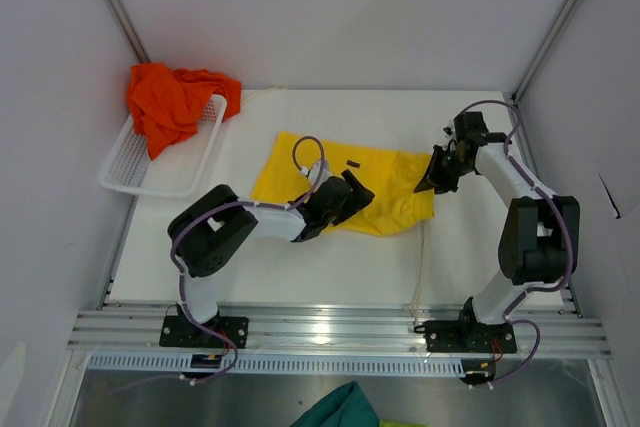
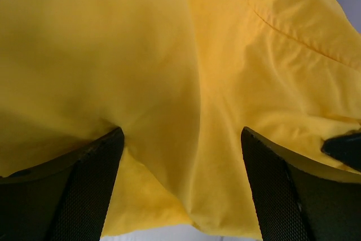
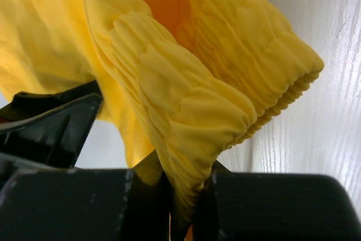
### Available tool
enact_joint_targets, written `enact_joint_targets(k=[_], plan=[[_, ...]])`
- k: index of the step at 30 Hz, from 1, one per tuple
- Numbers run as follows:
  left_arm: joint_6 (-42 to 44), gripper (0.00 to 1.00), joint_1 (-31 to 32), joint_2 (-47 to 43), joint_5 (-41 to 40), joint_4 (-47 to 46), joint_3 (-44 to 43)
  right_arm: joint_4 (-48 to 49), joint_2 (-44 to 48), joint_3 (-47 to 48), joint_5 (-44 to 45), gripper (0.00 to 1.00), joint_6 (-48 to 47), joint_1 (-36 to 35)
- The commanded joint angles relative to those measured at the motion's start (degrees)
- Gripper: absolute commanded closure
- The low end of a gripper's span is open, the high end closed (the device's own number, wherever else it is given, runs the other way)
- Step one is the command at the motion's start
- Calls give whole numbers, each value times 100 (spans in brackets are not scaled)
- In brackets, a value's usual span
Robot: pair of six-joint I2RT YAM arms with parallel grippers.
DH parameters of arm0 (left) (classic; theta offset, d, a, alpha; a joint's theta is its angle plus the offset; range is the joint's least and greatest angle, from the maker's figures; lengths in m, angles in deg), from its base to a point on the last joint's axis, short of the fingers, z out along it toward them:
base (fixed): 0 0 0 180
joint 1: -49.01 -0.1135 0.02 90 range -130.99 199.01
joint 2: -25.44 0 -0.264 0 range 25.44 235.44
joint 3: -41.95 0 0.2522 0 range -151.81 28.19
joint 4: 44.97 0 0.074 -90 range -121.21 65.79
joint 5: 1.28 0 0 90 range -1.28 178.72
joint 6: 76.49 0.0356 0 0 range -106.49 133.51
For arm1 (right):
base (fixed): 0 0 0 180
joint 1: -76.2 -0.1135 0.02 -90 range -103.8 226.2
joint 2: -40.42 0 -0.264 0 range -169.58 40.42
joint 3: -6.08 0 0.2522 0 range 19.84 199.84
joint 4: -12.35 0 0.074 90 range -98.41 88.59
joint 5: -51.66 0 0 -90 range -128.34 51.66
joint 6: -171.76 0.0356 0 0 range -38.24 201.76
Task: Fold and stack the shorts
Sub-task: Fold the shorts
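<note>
Fingers (image 2: pixel 84 196) of the left gripper (image 1: pixel 338 199) stand wide apart, tips down on the yellow shorts (image 1: pixel 385 187), with loose fabric lying between them and nothing pinched. Opposite, the right gripper (image 1: pixel 438 175) is clamped tight on the gathered elastic waistband (image 3: pixel 186 111), which bulges out of the jaws in a doubled fold; in the top view this grip is at the garment's right edge. The yellow shorts lie spread across the middle of the table (image 1: pixel 330 272), slightly rumpled, with their left part under the left gripper. A small dark mark (image 1: pixel 352 163) sits on the fabric near its far edge; it may be a label, but it is too small to tell. A thin pale cord (image 1: pixel 424 267) runs from the near right corner of the yellow shorts toward the table's near edge. The orange shorts (image 1: pixel 170 102) are heaped, unfolded, over the far end of a white basket (image 1: pixel 125 172) at the table's far left corner, well apart from the yellow pair. A teal cloth (image 1: pixel 340 409) shows below the rail at the near edge.
</note>
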Motion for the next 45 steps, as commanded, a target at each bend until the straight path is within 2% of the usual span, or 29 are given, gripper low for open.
enact_joint_targets(k=[1,6,10,13,15,21,26,33,36,40,45], plan=[[-273,12,43,337,-194,-290,-30,-389,632,480,-107,100,134,-95],[-247,12,86,267,-141,-370,-38,-696,862,1025,-327,100,240,-323],[-299,11,113,22,8,-334,40,-1073,634,1525,-195,100,57,-499],[-195,8,35,-592,-53,-264,383,-1250,458,1702,-90,100,-76,-508],[-81,8,-97,-1146,-27,94,549,-1268,431,1729,-89,100,-173,-508],[709,5,-992,-2577,96,983,848,-1408,300,1904,-72,100,-287,-543],[1378,6,-1863,-3143,482,1704,990,-1593,185,2229,-19,100,-314,-649],[2292,7,-3417,-2670,1414,2320,928,-1795,10,2678,51,100,-279,-877],[2442,9,-3770,-2160,1801,2381,736,-1822,-52,2783,42,100,-270,-948],[2522,12,-3781,-1571,1968,2426,489,-1883,-122,2880,69,100,-296,-1000],[2460,18,-3746,-1166,2179,2119,725,-2252,-307,3275,323,100,-402,-1167]])
